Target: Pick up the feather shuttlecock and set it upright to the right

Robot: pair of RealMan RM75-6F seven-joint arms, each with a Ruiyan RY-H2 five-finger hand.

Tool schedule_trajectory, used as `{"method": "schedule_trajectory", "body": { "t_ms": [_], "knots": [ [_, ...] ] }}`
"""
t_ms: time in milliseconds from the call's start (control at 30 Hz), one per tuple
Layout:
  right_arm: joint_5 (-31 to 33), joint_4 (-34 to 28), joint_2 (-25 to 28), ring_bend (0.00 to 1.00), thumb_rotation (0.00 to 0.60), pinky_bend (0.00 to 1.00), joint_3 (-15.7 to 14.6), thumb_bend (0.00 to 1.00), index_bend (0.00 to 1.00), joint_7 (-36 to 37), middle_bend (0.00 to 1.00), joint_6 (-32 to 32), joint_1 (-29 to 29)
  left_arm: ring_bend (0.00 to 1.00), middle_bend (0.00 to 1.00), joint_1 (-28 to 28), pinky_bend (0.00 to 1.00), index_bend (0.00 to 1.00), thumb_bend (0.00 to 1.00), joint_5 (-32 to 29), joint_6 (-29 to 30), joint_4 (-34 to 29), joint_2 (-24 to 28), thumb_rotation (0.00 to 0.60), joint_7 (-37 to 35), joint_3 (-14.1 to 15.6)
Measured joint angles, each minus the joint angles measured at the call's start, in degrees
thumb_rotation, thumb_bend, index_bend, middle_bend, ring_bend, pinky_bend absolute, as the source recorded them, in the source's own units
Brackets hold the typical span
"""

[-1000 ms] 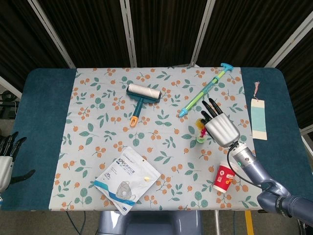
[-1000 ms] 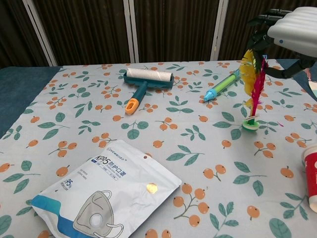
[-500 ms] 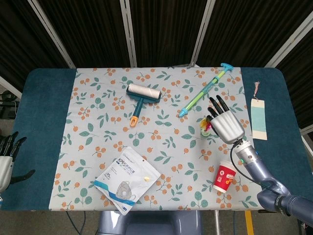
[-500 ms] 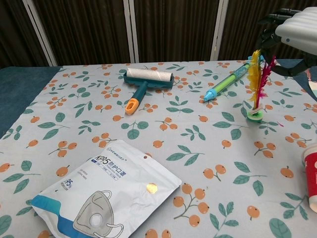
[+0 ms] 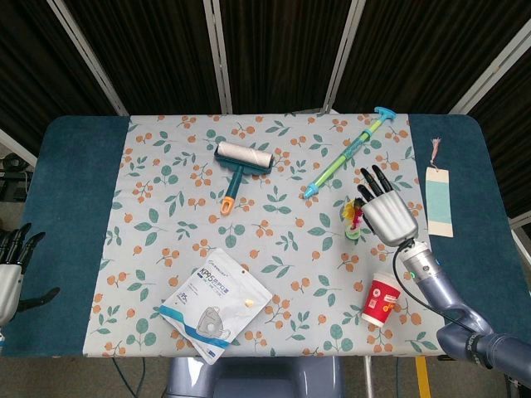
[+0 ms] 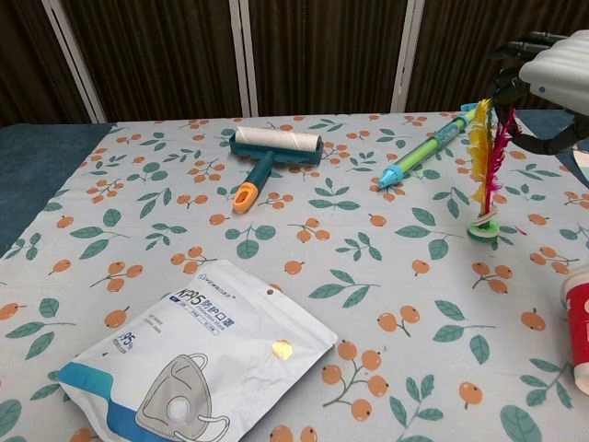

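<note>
A dark blue table [image 5: 75,207] carries a pale cloth printed with orange berries and green leaves [image 5: 274,166]. Behind it hang dark curtains with white vertical frame bars [image 5: 217,50].

Since the frame one second ago, the right hand [image 5: 386,214] has drifted further toward the table's right edge, taking the shuttlecock with it. In the chest view the feathers stood at the cloth's right part with the base near a berry cluster; now the base sits further right and slightly nearer the camera. The left hand [image 5: 10,269] has not moved; it rests off the table's left edge, fingers slightly apart, holding nothing.

The white KN95 mask pouch with blue trim [image 5: 216,303] lies at the front edge, left of centre. The teal-and-green water syringe toy [image 5: 348,152] lies diagonally at the rear right. The lint roller with white roll, teal frame and orange handle tip [image 5: 241,170] lies at rear centre. The red-and-white paper cup [image 5: 382,300] lies on its side near the front right, just beside the right forearm. A pale blue bookmark with a tassel [image 5: 437,195] lies on the bare blue strip at far right.

The feather shuttlecock with yellow and magenta plumes on a green disc base [image 6: 484,175] stands upright, base on the cloth, just left of the right hand. Fingers close around the feather tops; whether they actually grip cannot be told.
</note>
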Motion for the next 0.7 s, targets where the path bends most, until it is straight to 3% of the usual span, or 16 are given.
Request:
{"method": "schedule_trajectory", "body": {
  "t_ms": [200, 300, 700],
  "knots": [
    [0.84, 0.14, 0.01, 0.00, 0.600, 0.00, 0.27, 0.35, 0.34, -0.86, 0.15, 1.19, -0.98, 0.00, 0.00, 0.00, 0.00, 0.12, 0.15, 0.00, 0.02, -0.01, -0.02, 0.555, 0.08, -0.01],
    [1.28, -1.01, 0.52, 0.00, 0.600, 0.00, 0.64, 0.33, 0.26, -1.44, 0.12, 2.25, -1.61, 0.00, 0.00, 0.00, 0.00, 0.12, 0.15, 0.04, 0.04, -0.02, -0.03, 0.552, 0.17, 0.01],
    [0.51, -6.78, 5.30, 0.00, 0.600, 0.00, 0.71, 0.27, 0.19, -2.43, 0.06, 10.64, -6.82, 0.00, 0.00, 0.07, 0.00, 0.12, 0.15, 0.08, 0.18, 0.01, -0.09, 0.550, 0.26, 0.02]
  ]
}}
